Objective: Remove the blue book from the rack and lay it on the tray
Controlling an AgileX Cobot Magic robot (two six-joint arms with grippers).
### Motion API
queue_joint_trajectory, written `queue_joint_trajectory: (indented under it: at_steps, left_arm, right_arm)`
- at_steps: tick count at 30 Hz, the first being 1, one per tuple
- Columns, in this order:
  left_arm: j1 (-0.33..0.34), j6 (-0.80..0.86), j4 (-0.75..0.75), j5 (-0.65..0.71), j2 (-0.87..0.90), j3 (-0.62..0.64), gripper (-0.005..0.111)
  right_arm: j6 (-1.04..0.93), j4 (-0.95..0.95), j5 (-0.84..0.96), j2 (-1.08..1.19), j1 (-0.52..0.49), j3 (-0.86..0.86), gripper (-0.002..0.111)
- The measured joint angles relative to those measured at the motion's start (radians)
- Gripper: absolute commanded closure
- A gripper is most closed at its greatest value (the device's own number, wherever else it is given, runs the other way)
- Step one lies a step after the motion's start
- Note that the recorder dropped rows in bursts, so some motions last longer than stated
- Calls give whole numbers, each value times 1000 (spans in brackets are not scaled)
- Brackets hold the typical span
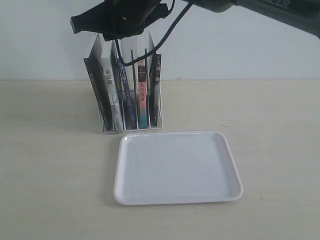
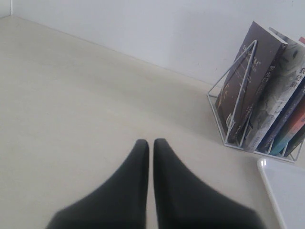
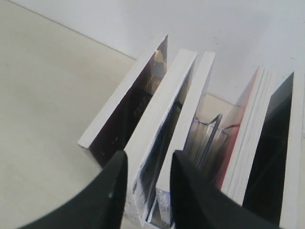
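The white wire rack (image 1: 152, 112) stands behind the tray (image 1: 177, 167) and holds several upright books. The blue book (image 1: 125, 95) shows its narrow dark blue spine, third from the left, between a grey-white book and the pink-and-teal one. My right gripper (image 1: 120, 31) hovers open just above the books' top edges. In the right wrist view its fingertips (image 3: 148, 160) straddle the tops of the grey-white book (image 3: 159, 114) and the thin blue book (image 3: 193, 100), touching neither as far as I can see. My left gripper (image 2: 148, 142) is shut and empty, low over the table left of the rack (image 2: 238, 90).
A dark book (image 3: 124, 109) leans at the rack's outer end; a pink-red book (image 3: 248, 138) and a black book (image 3: 276, 157) fill the other slots. The right arm (image 1: 260, 10) crosses in from the upper right. A wall stands close behind the rack.
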Motion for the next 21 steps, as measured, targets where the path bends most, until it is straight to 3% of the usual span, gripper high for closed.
queue_joint_trajectory:
  at_steps: [3, 21]
  left_arm:
    - [0, 0, 0, 0, 0, 0, 103]
    - [0, 0, 0, 0, 0, 0, 103]
  right_arm:
    - [0, -4, -4, 2, -4, -2, 66]
    - [4, 0, -13, 94, -25, -4, 66]
